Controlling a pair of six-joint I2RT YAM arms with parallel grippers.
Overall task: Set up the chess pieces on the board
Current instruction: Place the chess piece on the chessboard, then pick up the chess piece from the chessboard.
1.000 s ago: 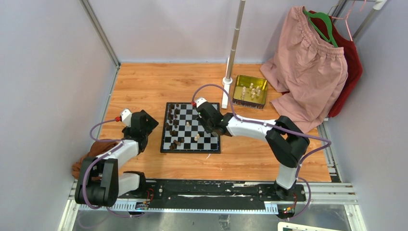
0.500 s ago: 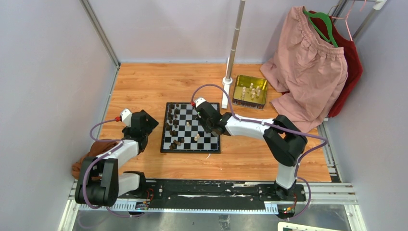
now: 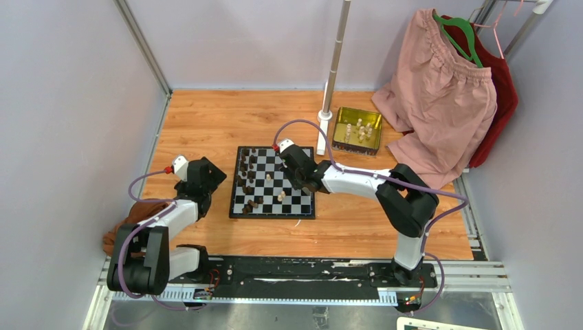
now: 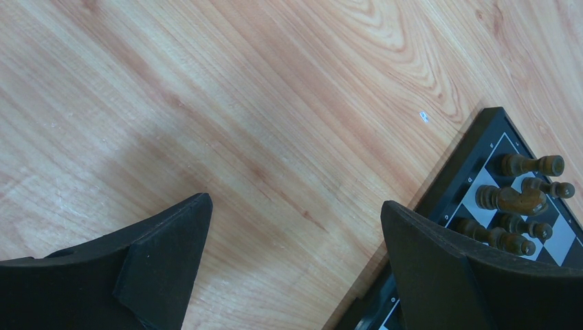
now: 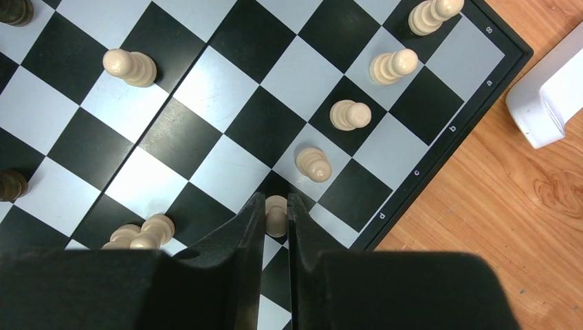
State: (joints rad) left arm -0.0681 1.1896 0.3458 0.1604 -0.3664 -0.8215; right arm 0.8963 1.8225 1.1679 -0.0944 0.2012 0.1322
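Partway through: the right hand [image 5: 275, 199] grips a cream turned-wood pawn [image 5: 276, 214] at the black-and-white checked board [image 5: 227, 82], with more waiting in the gold rectangular tin [image 3: 342, 141].

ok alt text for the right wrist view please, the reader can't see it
Seen from above, the right gripper pinches a cream piece near the edge of the board, in line with a diagonal row of four cream pieces. Dark pieces sit at the picture's left edge, and the wooden table shows at right.
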